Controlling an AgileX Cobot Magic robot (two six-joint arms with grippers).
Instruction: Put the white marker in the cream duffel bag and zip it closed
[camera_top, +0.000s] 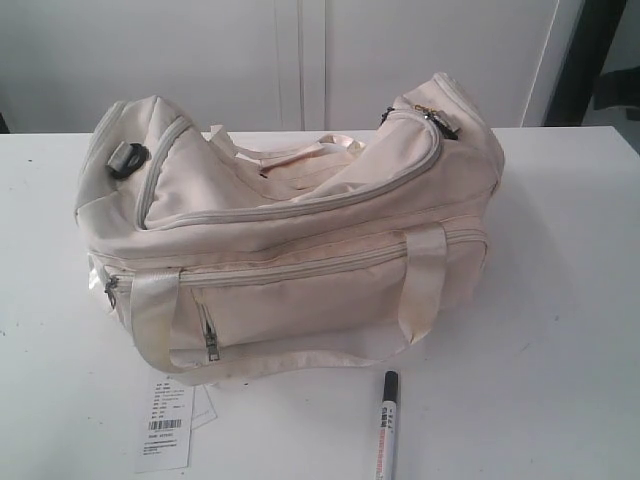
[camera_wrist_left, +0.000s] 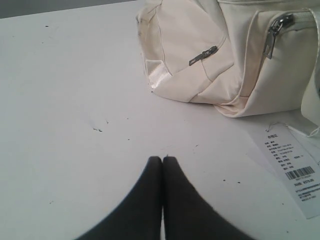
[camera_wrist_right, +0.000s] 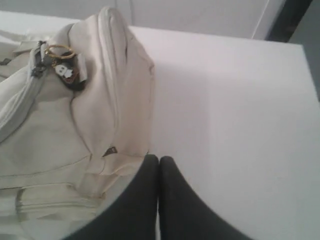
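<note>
A large cream duffel bag (camera_top: 290, 250) sits in the middle of a white table (camera_top: 560, 300), its long side facing the near edge. Its curved top zipper (camera_top: 300, 208) runs from the left end across to the right end, where a gold charm (camera_top: 432, 115) hangs. Shiny strap handles (camera_top: 425, 285) hang down the front over a long zip pocket. The white marker (camera_top: 387, 430) lies on the table in front of the bag, toward the right and near the table's near edge. Its black cap points toward the bag, and it is apart from the fabric. A white paper barcode tag (camera_top: 165, 425) lies flat in front of the bag's left corner. The left gripper (camera_wrist_left: 162, 159) has its two dark fingers pressed together, holding nothing, over bare table near the bag's left end. The right gripper (camera_wrist_right: 159, 158) is likewise closed and empty, held high and clear of the bag's right end.
</note>
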